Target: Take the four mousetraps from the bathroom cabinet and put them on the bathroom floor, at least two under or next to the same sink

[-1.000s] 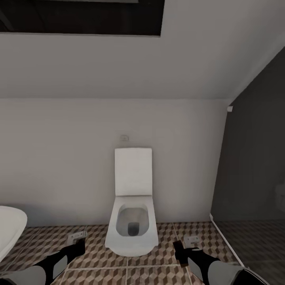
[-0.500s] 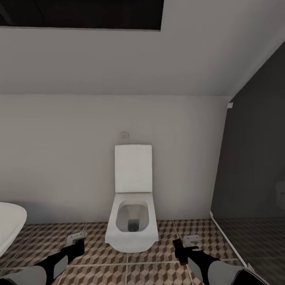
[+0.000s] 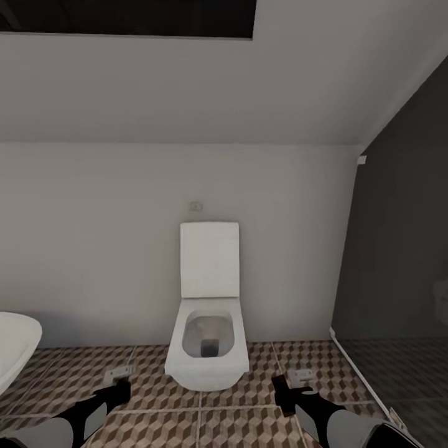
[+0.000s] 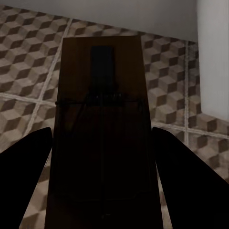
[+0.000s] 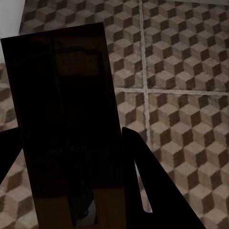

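Straight ahead stands a pale wall (image 3: 93,249), and a dark grey wall (image 3: 404,249) closes the side to the right of the toilet. The bathroom floor (image 3: 155,429), in brown and beige cube tiles with pale grout, runs up to the toilet's base on both sides. The white toilet (image 3: 207,323) sits against the pale wall with its lid (image 3: 210,260) raised upright and its bowl open; a dark patch shows at the bottom of the bowl. Left of the toilet, at the picture's edge, a rounded white rim (image 3: 15,348) pokes in. A small plate (image 3: 196,205) sits on the wall just above the lid.

Both arms reach low toward the toilet. The left gripper (image 3: 118,376) hangs left of the bowl, the right gripper (image 3: 298,379) right of it, both above the tiles. The head view gives just pale scraps at the tips; the wrist cameras tell more. Between the left fingers (image 4: 24,171) sits a mousetrap (image 4: 102,143), a dark wooden board with a metal bar across it, fingers closed against its edges. The right fingers (image 5: 152,191) clamp a second mousetrap (image 5: 67,124) the same way, tiles underneath.
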`<state>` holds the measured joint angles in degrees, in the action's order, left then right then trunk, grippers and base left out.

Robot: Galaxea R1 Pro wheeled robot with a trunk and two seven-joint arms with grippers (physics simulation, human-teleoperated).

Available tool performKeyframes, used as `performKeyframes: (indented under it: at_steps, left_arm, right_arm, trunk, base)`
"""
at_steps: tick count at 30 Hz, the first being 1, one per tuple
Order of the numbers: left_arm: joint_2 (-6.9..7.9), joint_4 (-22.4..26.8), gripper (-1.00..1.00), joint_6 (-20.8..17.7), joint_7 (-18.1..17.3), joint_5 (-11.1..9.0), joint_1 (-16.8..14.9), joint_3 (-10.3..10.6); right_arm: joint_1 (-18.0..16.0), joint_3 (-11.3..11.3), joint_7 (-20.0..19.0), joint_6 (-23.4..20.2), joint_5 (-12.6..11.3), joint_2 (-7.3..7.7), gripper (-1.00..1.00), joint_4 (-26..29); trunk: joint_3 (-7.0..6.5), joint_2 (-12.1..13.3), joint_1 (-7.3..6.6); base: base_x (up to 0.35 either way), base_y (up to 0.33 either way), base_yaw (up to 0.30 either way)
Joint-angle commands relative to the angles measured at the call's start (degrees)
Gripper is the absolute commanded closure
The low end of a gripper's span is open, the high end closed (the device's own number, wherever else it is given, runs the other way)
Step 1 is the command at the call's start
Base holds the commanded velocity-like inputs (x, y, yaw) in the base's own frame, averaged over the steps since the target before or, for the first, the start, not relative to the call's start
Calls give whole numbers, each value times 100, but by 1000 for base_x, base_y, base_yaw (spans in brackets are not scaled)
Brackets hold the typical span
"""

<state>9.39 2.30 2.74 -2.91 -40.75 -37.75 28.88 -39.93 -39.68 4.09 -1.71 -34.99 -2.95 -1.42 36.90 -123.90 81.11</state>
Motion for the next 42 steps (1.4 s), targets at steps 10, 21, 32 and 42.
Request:
performKeyframes:
  at_steps: [10, 21, 32, 42]
  left_arm:
    - [-15, -10, 100, 16, 84, 62, -4, 47]
    - [-75, -10, 100, 16, 103, 108, -4, 47]
    - [-78, -10, 100, 16, 98, 117, -4, 47]
    - [-83, -10, 100, 16, 99, 120, -4, 47]
  right_arm:
    - [-6, -50, 13, -13, -49, -5, 100, -8]
    - [-6, -49, -36, -10, -14, -4, 100, -8]
    - [-6, -50, -48, -17, -1, 2, 100, -8]
    - [-6, -49, -49, -5, 9, 2, 100, -8]
  trunk:
    - [186, -406, 219]
    - [384, -847, 461]
    - [581, -1288, 702]
    - [761, -1689, 922]
  base:
    - [0, 0, 0]
    - [0, 0, 0]
    - [0, 0, 0]
    - [0, 0, 0]
